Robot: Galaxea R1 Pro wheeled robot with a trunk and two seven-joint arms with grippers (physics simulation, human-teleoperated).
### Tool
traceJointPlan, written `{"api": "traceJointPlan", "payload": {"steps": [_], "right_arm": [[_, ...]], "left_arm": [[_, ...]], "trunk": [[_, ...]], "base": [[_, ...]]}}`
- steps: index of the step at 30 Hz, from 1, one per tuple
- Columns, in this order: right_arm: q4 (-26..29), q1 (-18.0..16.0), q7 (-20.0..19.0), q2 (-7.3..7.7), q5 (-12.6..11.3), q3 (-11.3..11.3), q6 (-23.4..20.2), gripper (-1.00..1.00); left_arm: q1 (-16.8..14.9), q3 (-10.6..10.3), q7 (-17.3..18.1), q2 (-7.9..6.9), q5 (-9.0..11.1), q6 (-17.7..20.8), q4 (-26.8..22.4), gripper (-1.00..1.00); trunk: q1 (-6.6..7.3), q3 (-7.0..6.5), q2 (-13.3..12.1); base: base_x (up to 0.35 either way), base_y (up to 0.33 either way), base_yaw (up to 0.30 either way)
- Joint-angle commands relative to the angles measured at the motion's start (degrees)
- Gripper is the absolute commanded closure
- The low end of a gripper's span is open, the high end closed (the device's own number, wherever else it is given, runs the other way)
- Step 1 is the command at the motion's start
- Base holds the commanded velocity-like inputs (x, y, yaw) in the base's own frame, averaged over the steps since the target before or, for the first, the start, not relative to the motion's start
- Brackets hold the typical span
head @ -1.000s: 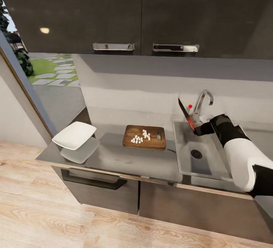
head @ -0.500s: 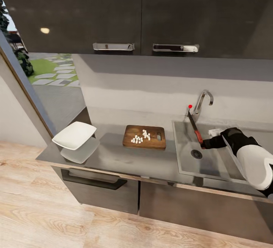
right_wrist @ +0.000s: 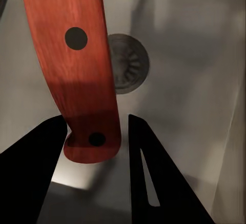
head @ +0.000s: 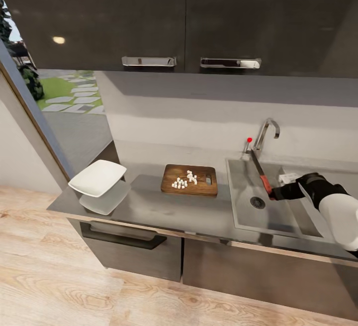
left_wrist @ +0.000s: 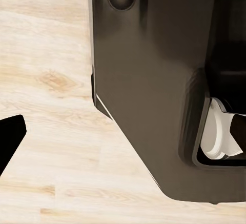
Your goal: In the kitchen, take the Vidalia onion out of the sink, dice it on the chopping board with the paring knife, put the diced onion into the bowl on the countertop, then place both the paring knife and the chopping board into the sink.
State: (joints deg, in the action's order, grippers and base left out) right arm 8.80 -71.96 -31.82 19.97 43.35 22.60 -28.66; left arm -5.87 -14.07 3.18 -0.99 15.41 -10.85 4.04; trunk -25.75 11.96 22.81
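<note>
The knife (head: 261, 172) is held over the sink (head: 244, 206) by the right hand (head: 275, 195), which is closed on its red handle end. The blade points to 11 o'clock, toward the tap (head: 264, 134). White onion bits (head: 184, 180) lie on the board (head: 189, 179). The bowl (head: 98, 177) sits at the worktop's (head: 149, 206) 9 o'clock end.

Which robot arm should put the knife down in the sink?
The right one. Its end effector already grips the knife by its red handle, right over the sink near the drain. The left arm hangs down by the floor.
</note>
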Motion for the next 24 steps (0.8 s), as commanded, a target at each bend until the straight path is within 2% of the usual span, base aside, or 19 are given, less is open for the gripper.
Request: {"api": "traceJointPlan", "payload": {"steps": [1, 15, 24], "right_arm": [[-0.01, -0.05, -0.35, 0.09, 0.5, 0.55, -0.14, 1.0], [-0.28, -0.08, -0.33, -0.03, 0.43, 0.66, -3.79, 1.0], [-0.28, -0.07, -0.35, -0.02, 0.49, 0.67, -3.86, 1.0]], "left_arm": [[-0.11, -0.43, 0.33, 0.02, 0.59, -0.4, 0.27, -1.0], [-0.11, -0.43, 0.33, 0.02, 0.59, -0.4, 0.27, -1.0], [-0.11, -0.43, 0.33, 0.11, 0.59, -0.4, 0.27, -1.0]], "trunk": [[-0.03, 0.11, 0.12], [-0.03, 0.11, 0.12], [-0.03, -0.04, 0.12]], "base": [[0.0, 0.0, 0.0], [0.0, 0.0, -0.009], [0.0, 0.0, -0.198]]}}
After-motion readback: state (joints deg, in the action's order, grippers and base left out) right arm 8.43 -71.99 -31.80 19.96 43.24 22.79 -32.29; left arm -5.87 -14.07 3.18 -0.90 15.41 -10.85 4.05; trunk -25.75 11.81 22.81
